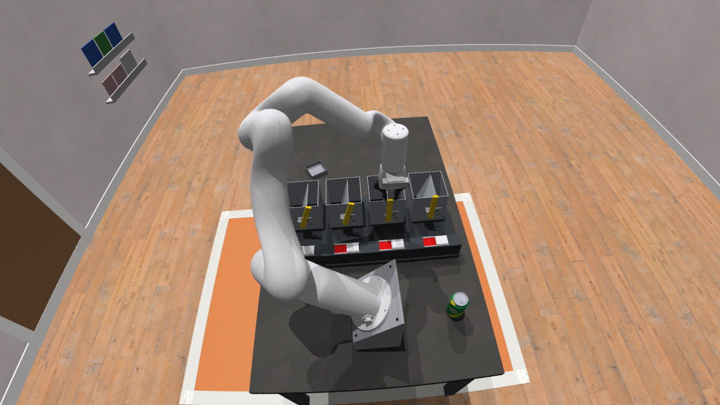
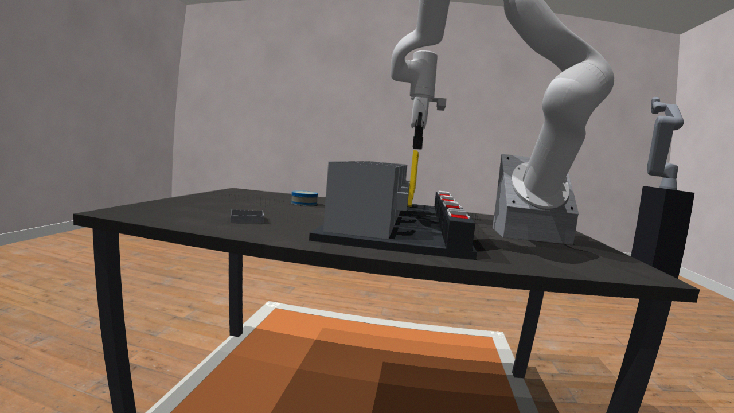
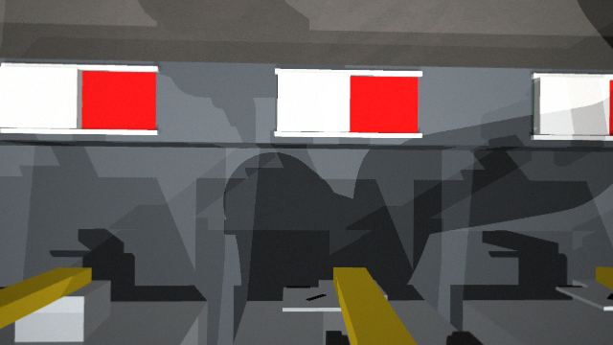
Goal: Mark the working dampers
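Four grey duct dampers (image 1: 303, 193) (image 1: 343, 190) (image 1: 427, 185) (image 2: 359, 197) stand in a row on a black base (image 1: 453, 249). Each has a yellow lever (image 1: 305, 216) (image 1: 347, 213) (image 1: 432, 206) in front. The status sliders (image 1: 346, 247) (image 1: 391, 244) (image 1: 436, 241) (image 3: 349, 103) (image 3: 79, 98) show red, each with its white cover to one side. The leftmost slider (image 1: 307, 250) is partly hidden by the arm. My gripper (image 1: 391, 192) (image 2: 417, 143) (image 3: 398, 337) is open. It hangs just above the top of the third damper's lever (image 1: 388, 210) (image 2: 413, 176) (image 3: 366, 307) without gripping it.
A green can (image 1: 457, 305) stands at the table's front right. A small grey tray (image 1: 316, 169) (image 2: 247, 215) and a blue round tin (image 2: 304, 197) lie behind the dampers. The arm's grey base block (image 1: 379, 307) (image 2: 533, 205) sits in front of the sliders.
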Motion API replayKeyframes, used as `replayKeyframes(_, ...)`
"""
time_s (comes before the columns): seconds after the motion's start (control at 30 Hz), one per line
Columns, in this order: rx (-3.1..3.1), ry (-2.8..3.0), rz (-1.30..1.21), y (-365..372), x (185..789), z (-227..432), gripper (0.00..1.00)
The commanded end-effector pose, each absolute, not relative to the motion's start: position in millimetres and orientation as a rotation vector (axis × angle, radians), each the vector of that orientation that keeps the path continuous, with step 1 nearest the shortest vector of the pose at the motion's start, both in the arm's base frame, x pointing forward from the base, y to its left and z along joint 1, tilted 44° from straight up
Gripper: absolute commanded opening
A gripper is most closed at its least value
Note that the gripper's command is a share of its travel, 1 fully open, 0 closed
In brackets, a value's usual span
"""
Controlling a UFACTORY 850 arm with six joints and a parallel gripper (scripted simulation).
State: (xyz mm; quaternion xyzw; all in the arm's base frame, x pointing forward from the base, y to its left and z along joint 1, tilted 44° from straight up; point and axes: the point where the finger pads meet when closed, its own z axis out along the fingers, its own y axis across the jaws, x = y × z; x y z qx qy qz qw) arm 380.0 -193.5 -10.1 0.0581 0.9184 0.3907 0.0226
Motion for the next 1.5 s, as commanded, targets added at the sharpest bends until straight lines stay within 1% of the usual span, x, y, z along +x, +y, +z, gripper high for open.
replayKeyframes(0.0, 0.18, 2.844, 1.209, -204, 379, 0, 0.39)
replayKeyframes(0.3, 0.18, 2.844, 1.208, -206, 381, 2, 0.39)
replayKeyframes(0.4, 0.18, 2.852, 1.19, -214, 421, 10, 0.39)
replayKeyframes(0.77, 0.181, 2.866, 1.16, -228, 490, 22, 0.39)
replayKeyframes(1.47, 0.181, 2.866, 1.16, -228, 490, 22, 0.39)
